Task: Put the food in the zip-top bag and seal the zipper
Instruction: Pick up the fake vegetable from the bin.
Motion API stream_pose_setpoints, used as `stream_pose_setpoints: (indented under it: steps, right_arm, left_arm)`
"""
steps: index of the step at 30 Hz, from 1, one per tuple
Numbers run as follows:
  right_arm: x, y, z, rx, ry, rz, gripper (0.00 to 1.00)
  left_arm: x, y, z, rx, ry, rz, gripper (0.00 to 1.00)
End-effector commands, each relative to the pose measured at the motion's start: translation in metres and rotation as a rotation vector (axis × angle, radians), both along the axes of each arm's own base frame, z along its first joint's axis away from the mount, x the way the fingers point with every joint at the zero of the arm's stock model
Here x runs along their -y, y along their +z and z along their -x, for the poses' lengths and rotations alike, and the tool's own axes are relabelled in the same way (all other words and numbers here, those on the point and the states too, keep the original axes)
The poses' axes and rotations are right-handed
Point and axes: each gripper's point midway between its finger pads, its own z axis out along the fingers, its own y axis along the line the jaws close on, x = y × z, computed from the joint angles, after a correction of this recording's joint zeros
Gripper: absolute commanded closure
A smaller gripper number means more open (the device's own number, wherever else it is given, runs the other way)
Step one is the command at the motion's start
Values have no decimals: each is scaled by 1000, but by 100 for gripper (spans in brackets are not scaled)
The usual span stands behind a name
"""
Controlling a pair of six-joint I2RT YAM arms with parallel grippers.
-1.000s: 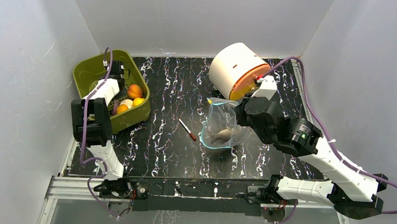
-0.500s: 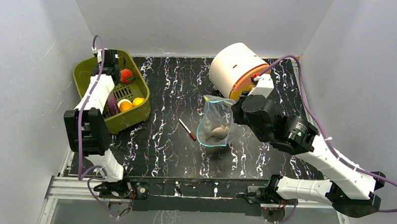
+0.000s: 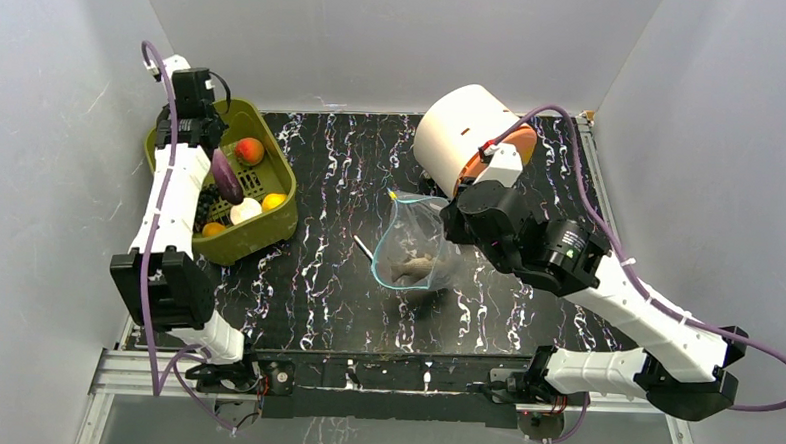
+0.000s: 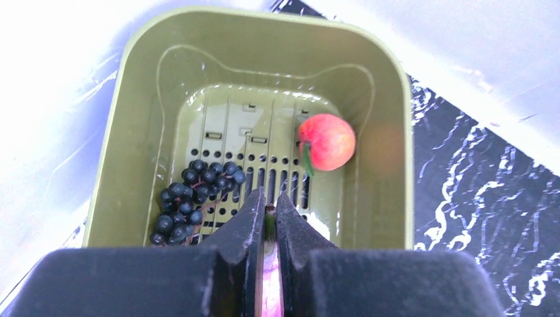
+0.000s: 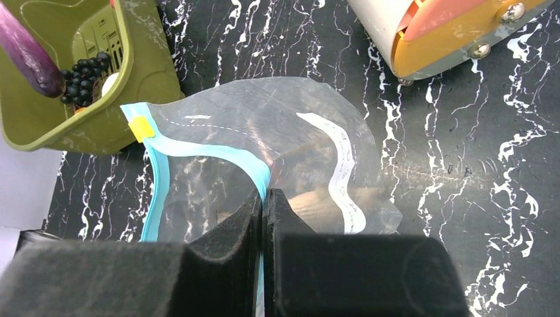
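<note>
My left gripper is shut on the purple piece by its green stem end and holds it above the olive basket; its jaws nearly meet. In the basket lie the peach, grape cluster, white ball, yellow fruit and orange fruit. My right gripper is shut on the teal zipper of the clear bag, holding its mouth open mid-table. The grey fish lies inside the bag.
A white and orange drum stands behind the bag at the back right. A thin red-tipped pen lies on the black marbled table, partly under the bag's left edge. Grey walls close in on both sides.
My left gripper has risen out of the basket towards the back with the purple piece in it. My right gripper has carried the bag leftwards, over the pen's end.
</note>
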Motion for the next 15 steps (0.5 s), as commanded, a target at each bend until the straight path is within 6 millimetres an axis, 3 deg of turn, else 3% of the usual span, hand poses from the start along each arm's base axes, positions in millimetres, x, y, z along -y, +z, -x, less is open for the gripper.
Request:
stream_pose_setpoints:
  steps: [1,5,15]
  right_arm:
    - [-11,24,-8,35,-35,-110,100]
    - [-15,18,-11,20,-49,-106,100]
    - [-39,15,-20,-11,-35,-111,100]
  left_arm:
    - [8,56,9,128,-11,7,100]
    - [9,76,11,176,-12,6,100]
    - [63,131,2,357,-167,289,100]
